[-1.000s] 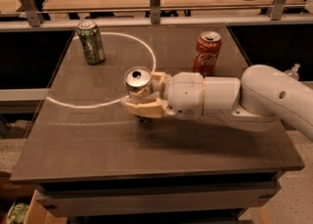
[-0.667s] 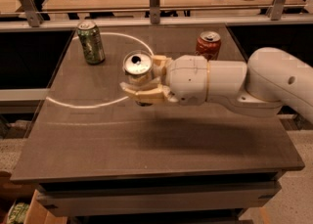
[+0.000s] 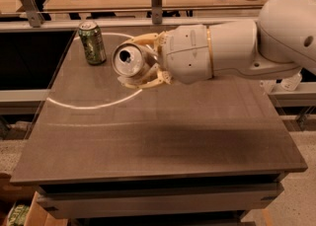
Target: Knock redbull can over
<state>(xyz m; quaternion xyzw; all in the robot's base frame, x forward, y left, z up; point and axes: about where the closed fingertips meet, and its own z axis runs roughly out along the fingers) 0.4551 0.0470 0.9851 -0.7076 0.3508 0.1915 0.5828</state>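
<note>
Upper centre: claw (image 3: 137,63) pinching redbull can (image 3: 128,59), tipped top-toward-camera, apparently not yet lying on worktop (image 3: 173,141); laying down and release left. Green can (image 3: 92,42) upright, upper left.

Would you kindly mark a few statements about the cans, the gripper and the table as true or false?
1. The redbull can is tilted, its silver top turned toward the camera. True.
2. The green can lies on its side. False: it stands upright at the left rear of the table.
3. The gripper is closed around the redbull can, above the rear half of the table. True.
4. The gripper touches the green can. False: the two are apart, and the green can stands to the left of the gripper in the camera view.
</note>
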